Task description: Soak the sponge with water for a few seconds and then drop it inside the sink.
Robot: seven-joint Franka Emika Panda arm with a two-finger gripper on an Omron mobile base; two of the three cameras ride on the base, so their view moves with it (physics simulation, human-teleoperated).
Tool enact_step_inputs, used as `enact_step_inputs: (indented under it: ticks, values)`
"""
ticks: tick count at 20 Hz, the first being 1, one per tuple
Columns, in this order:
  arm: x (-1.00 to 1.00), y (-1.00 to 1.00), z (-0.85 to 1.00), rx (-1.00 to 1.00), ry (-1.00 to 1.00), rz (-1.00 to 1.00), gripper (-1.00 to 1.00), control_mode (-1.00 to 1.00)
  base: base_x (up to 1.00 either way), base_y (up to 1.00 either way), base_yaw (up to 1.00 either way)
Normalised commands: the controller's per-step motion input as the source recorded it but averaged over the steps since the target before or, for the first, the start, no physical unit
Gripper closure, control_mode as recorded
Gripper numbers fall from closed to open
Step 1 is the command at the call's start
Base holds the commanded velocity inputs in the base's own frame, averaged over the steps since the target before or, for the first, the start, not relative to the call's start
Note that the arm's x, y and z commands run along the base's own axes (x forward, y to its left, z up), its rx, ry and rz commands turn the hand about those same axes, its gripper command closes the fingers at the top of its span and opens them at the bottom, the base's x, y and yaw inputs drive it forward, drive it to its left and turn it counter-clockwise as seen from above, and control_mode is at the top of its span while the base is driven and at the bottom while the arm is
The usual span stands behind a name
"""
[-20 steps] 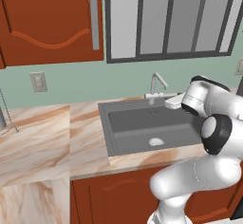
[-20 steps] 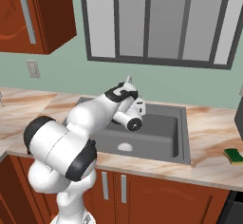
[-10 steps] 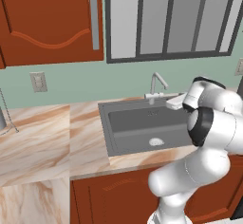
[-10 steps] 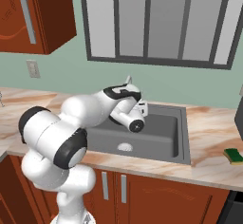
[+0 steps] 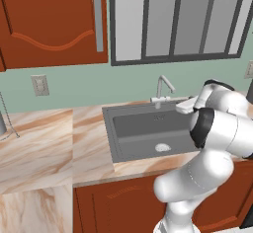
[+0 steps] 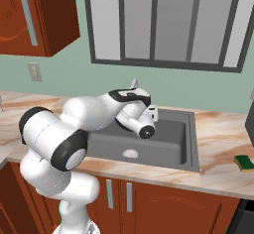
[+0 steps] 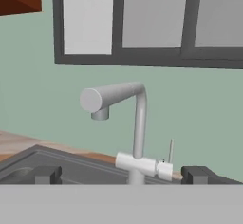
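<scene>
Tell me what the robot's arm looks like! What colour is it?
The arm is shiny white and made of fat rounded tube pieces, like big sausages joined together. Where the pieces bend there are dark, almost black rings and caps. At the end sit two small dark finger tips, blocky and square, forming the jaws. No cables or stickers show on it.

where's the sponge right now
In the right base view the sponge lies on the counter to the right of the sink, near the picture's right edge.
</scene>
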Motion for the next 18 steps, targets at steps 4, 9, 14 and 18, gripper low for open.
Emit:
enact_step_inputs:
  ticks: [4,9,14,18]
  values:
    - [0.06,-0.09,0.01,0.00,0.00,0.00,-1.00,-1.00,0.00,0.00,0.00]
    - [0.16,0.00,0.00,0.00,0.00,0.00,-1.00,-1.00,0.00,0.00,0.00]
    - [0.16,0.00,0.00,0.00,0.00,0.00,-1.00,-1.00,0.00,0.00,0.00]
    - [0.14,0.00,0.00,0.00,0.00,0.00,-1.00,-1.00,0.00,0.00,0.00]
